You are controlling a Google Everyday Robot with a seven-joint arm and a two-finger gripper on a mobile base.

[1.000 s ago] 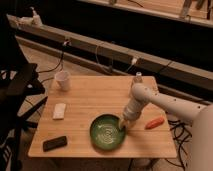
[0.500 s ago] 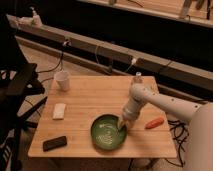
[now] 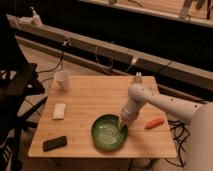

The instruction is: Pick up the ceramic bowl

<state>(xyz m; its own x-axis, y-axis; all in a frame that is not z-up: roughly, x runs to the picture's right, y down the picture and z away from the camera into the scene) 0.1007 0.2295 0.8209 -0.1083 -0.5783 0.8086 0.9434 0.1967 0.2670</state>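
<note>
The end effector (image 3: 121,124) is at the bowl (image 3: 108,132)'s right rim, grip state unclear, bowl still on the tabletop (image 3: 95,97).

I work in a lab-like room: my gripper (image 3: 121,121) over a wooden table (image 3: 95,105), cables (image 3: 102,60) strung along the wall ledge (image 3: 150,62).

tool (image 3: 121,125) at ceramic bowl (image 3: 107,133) right rim | on wooden table (image 3: 95,102) | white cup (image 3: 62,80) far-left
</note>
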